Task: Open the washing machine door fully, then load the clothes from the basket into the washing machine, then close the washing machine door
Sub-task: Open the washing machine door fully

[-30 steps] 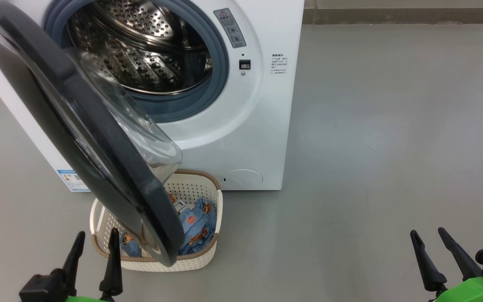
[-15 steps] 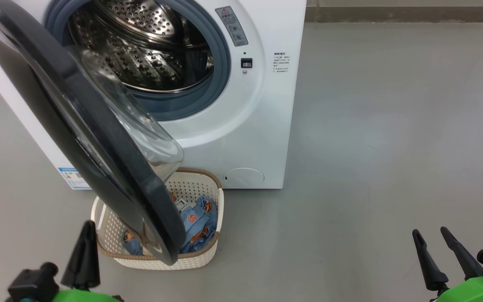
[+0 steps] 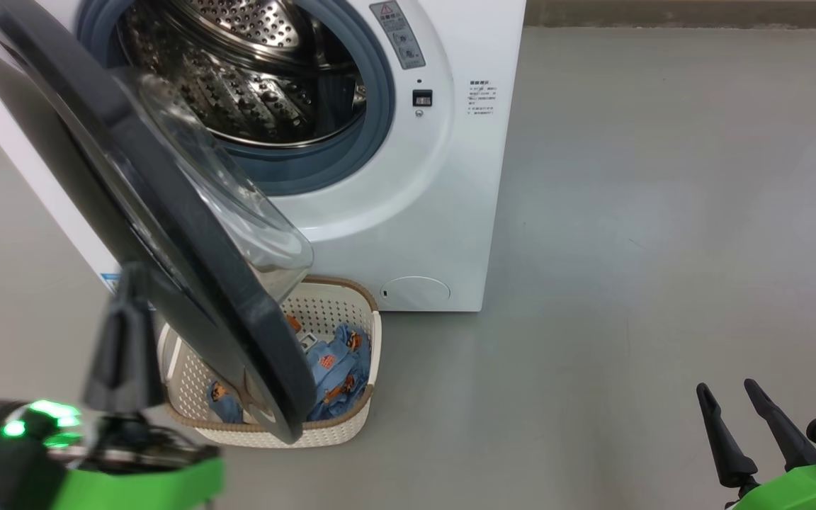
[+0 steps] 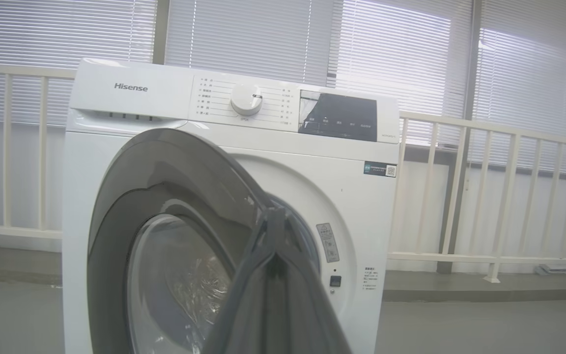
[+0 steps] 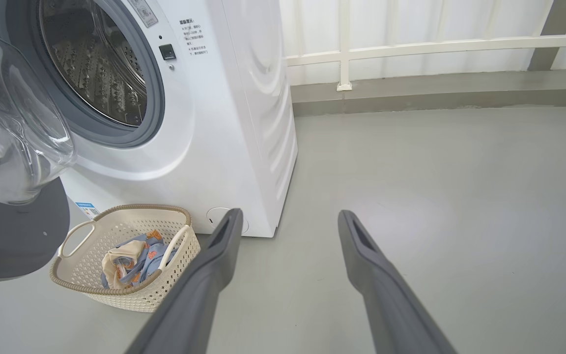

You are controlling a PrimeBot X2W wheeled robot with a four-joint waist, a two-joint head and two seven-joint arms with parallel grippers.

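Low at the floor's left side: left gripper (image 3: 125, 304), fingers pressed together into one wedge with nothing between them, just beside the outer face of the washing machine door (image 3: 188, 276). Contact? (RK)

Cannot tell from the head view; in the left wrist view the tips overlap the door's edge. Shut to push rather than grasp, I judge (TM)

Door stands half swung, its free edge hanging over the basket (image 3: 341, 432), which sits on the floor (image 3: 663, 212) against the front foot of the washing machine (image 3: 450, 177). The clothes (image 3: 337, 361) lie inside it, partly hidden behind the door (RK)

So the door needs swinging wider before any reach. Drum (image 3: 259, 78) looks bare; loading not begun (TM)

Right gripper (image 3: 724, 386)? (RK)

Low at floor right, well apart, jaws wide and empty; probably parked clear of the door's swing (TM)
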